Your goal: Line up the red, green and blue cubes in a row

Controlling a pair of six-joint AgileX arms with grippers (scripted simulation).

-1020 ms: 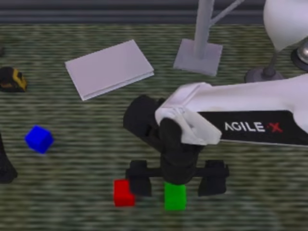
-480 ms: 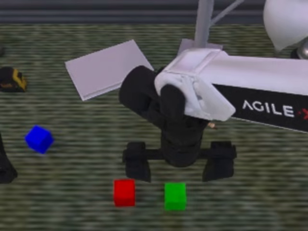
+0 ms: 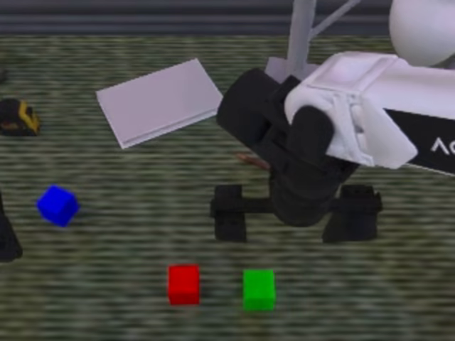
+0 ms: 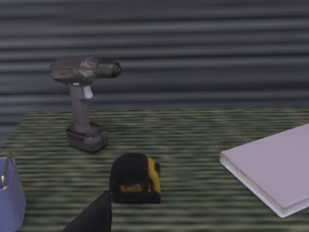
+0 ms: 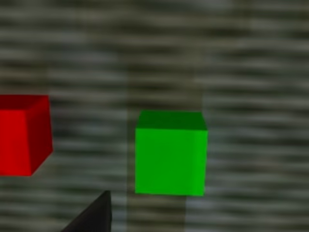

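Observation:
The red cube (image 3: 183, 284) and the green cube (image 3: 259, 289) sit side by side near the table's front edge, a small gap between them. Far to their left, the blue cube (image 3: 57, 205) lies alone and turned at an angle. My right gripper (image 3: 291, 231) hovers open behind and above the green cube, holding nothing. Its wrist view looks down on the green cube (image 5: 170, 154) with the red cube (image 5: 21, 135) beside it. My left gripper (image 3: 6, 245) is at the left edge, open, with one finger (image 4: 91, 217) showing.
A white book (image 3: 160, 101) lies at the back centre and a black and yellow tape measure (image 3: 18, 117) at the back left. A grey lamp stand (image 3: 295, 78) rises behind the right arm. A drill (image 4: 82, 106) stands beyond the tape measure.
My right gripper has let go of the green cube, risen and drawn back to the right. The green cube stays beside the red one. The left arm has moved slightly towards the back.

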